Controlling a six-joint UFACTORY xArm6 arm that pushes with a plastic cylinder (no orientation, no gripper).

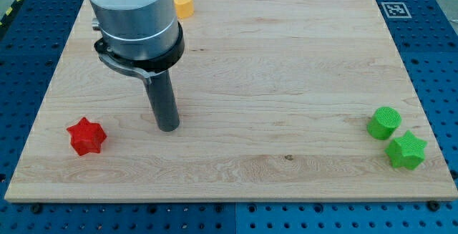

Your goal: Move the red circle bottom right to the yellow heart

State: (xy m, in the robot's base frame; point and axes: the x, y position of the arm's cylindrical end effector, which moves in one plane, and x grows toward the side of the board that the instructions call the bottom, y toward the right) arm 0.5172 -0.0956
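A yellow block (184,5), only partly seen behind the arm, lies near the view's top left of the wooden board (286,62); its shape cannot be made out. My tip (168,127) rests on the board in the left half, well below the yellow block. A red star (86,136) lies to the tip's left, apart from it. No red circle shows in this view; the arm's wide body hides part of the top left.
A green circle (384,123) and a green star (406,150) lie close together near the board's right edge, low in the view. A black-and-white marker (394,9) sits at the board's top right corner. Blue pegboard surrounds the board.
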